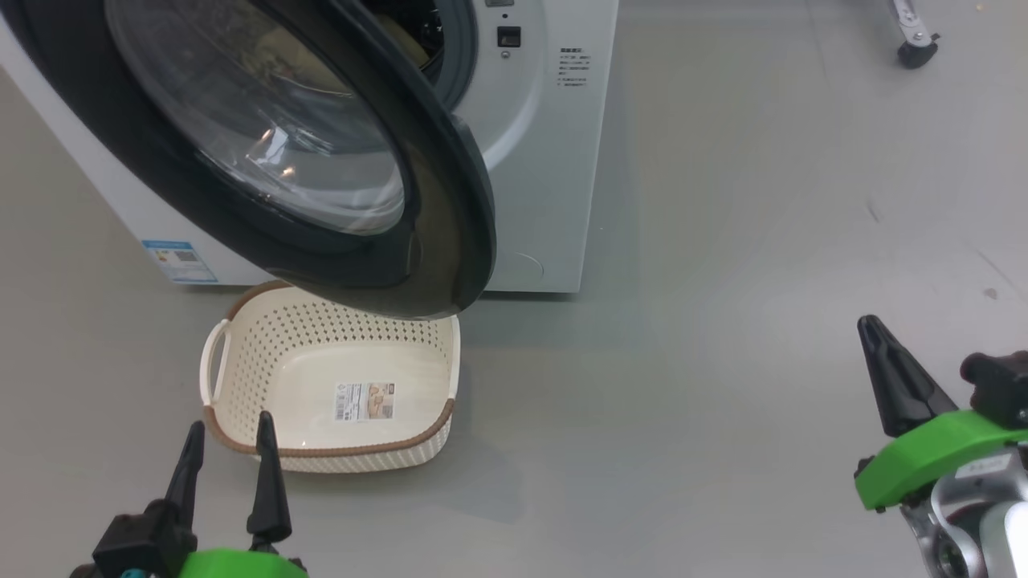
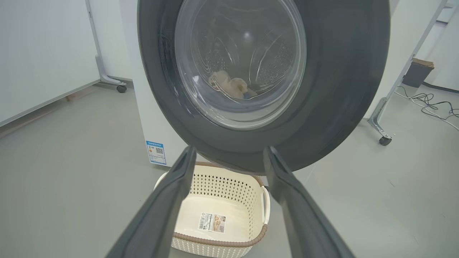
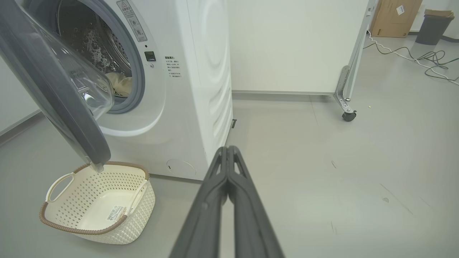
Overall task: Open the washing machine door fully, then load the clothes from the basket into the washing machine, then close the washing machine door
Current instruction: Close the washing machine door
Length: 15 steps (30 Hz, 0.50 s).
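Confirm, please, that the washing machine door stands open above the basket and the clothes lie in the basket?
The clothes are not in the basket; they lie inside the washing machine, seen through the door glass in the left wrist view. The washing machine door does stand open above the basket.

Door (image 1: 438, 233) top cut off by upper edge, basket (image 1: 361, 451) far rim hidden behind it, clothes (image 2: 231, 86) hazy through glass, sticker (image 1: 364, 400) print unreadable
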{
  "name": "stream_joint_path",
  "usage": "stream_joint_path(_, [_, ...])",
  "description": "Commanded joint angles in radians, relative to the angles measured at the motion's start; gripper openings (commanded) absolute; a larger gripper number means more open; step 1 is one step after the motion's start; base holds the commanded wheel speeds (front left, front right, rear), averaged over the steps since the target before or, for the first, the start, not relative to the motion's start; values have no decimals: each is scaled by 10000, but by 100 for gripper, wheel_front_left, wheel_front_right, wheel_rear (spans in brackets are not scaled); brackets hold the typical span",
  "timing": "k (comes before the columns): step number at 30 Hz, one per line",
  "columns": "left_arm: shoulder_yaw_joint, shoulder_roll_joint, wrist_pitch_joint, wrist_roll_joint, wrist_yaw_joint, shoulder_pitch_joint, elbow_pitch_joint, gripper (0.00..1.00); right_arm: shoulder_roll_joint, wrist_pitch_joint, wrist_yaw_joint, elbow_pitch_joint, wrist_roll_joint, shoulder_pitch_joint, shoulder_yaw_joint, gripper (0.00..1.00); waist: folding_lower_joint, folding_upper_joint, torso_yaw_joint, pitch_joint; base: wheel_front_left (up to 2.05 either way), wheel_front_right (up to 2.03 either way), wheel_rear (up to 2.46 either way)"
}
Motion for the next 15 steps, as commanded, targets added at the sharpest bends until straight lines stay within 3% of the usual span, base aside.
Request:
stream_joint_path(1, [271, 55, 4, 94, 33, -487, -313, 100, -203, -55, -2, -291, -13, -664, 137, 0, 0, -1, 170, 27, 0, 0, 0])
stream_joint_path(8, [-179, -131, 8, 120, -164, -929, -106, 100, -439, -126, -2, 237, 130, -1570, 31, 0, 0, -1, 1021, 220, 0, 0, 0])
stream_joint_path(15, [-736, -396, -94, 139, -466, -1427, 453, 100, -679, -340, -2, 1614, 339, -2866, 206, 0, 0, -1, 2275, 195, 0, 0, 0])
